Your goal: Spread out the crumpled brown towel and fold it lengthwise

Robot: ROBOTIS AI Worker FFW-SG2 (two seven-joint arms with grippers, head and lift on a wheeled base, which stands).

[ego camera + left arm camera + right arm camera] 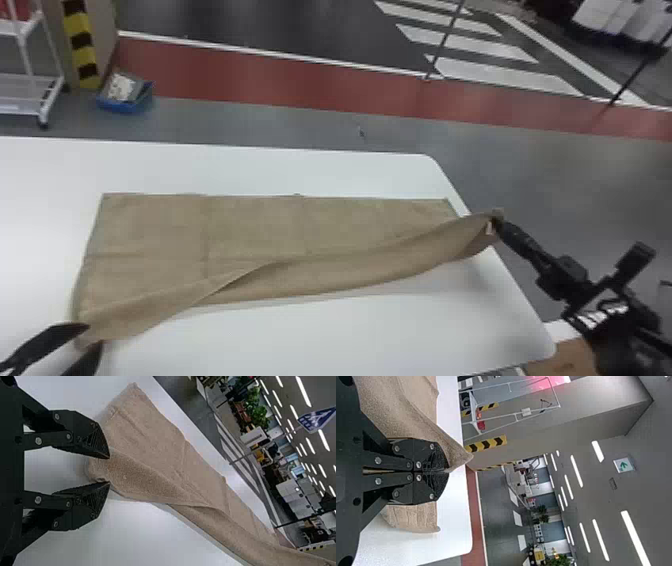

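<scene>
The brown towel (260,225) lies spread lengthwise across the table, its near side folded over in a loose diagonal flap. At its near left corner my left gripper (89,336) stands open, fingers on either side of the cloth. In the left wrist view, the left gripper (107,470) has its tips apart around the bunched end of the towel (142,475). My right gripper (495,224) holds the right corner raised at the table's right edge. In the right wrist view the right gripper (446,471) is shut on the towel (421,419), a pointed corner sticking out past the tips.
The white table (350,335) ends at a slanting right edge beneath the raised corner. Beyond the far edge are the floor, a blue bin (125,95) and a white rack (30,75). A cardboard box (570,357) stands below the near right corner.
</scene>
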